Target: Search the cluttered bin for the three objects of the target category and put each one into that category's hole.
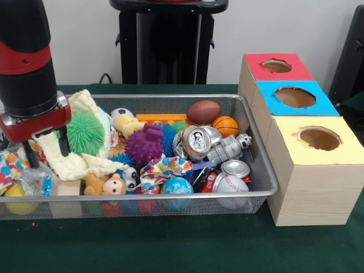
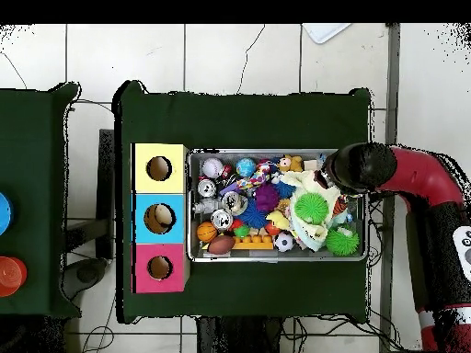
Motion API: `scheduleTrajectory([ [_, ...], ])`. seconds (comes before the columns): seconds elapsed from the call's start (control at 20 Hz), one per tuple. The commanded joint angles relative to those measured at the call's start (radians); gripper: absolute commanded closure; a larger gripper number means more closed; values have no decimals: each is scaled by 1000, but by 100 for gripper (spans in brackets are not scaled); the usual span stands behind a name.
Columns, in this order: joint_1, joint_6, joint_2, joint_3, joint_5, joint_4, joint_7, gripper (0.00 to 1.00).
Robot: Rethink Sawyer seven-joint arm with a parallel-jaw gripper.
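Observation:
The wire bin (image 1: 170, 196) is packed with toys. Among them are a brown football (image 1: 203, 111), a basketball (image 1: 226, 125), a baseball (image 1: 230, 185), a globe ball (image 1: 177, 186), crushed cans (image 1: 196, 141), a purple spiky ball (image 1: 144, 145), a green spiky ball (image 1: 85, 132) and a cream cloth (image 1: 74, 165). My gripper (image 1: 45, 149) hangs over the bin's left end, open, its black fingers (image 1: 63, 141) straddling a fold of the cream cloth. From overhead the gripper (image 2: 348, 170) sits at the right end of the bin (image 2: 276, 260).
Three wooden boxes stand against the bin's right side, each with a round hole: red top (image 1: 277, 66), blue top (image 1: 294, 97), yellow top (image 1: 319, 138). A plush monkey (image 1: 111, 185), patterned cloths (image 1: 165, 169) and a toy robot (image 1: 227, 149) crowd the bin.

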State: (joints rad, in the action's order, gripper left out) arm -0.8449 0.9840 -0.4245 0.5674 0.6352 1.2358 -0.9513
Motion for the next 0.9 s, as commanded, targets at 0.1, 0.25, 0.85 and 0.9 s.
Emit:
scheduleTrajectory([
  [0.1,4,-17,-12,54,23,24,212,0],
  [0.25,7,-10,-11,60,15,20,209,0],
  [0.85,22,2,45,100,-7,-36,222,0],
  [0.9,23,0,58,106,-5,-48,228,0],
])
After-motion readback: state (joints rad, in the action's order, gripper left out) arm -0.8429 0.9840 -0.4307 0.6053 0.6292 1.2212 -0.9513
